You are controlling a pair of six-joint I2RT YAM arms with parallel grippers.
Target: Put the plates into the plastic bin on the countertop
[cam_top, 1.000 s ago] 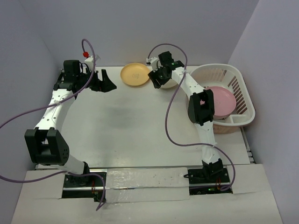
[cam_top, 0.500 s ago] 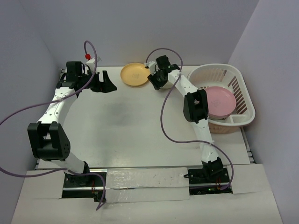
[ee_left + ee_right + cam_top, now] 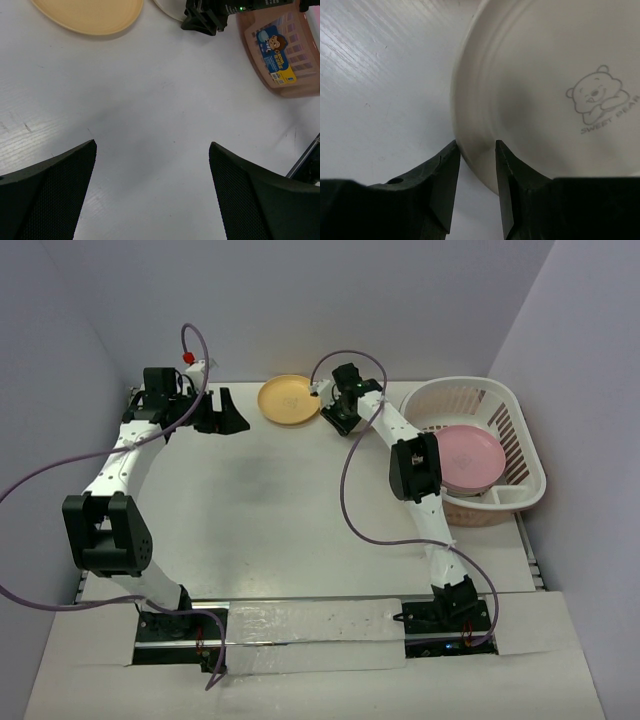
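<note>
An orange-yellow plate (image 3: 289,400) (image 3: 90,12) lies flat at the back of the white countertop (image 3: 270,510). Just right of it lies a cream plate (image 3: 545,90) with a bear print, mostly hidden under my right gripper (image 3: 340,418) in the top view. In the right wrist view the right gripper (image 3: 476,145) straddles that plate's near rim, one finger outside and one over the plate, with a narrow gap still between them. The white plastic bin (image 3: 505,405) (image 3: 285,55) holds a pink plate (image 3: 468,455). My left gripper (image 3: 228,418) (image 3: 152,145) stands wide open over bare countertop, left of the orange plate.
Lavender walls close the countertop at the back and on both sides. The bin sits against the right wall. Purple cables loop off both arms over the table. The right gripper's black body (image 3: 205,17) shows at the top of the left wrist view.
My right gripper's fingers have drawn closer together around the cream plate's rim, and the right arm has shifted slightly left. The left arm has barely moved.
</note>
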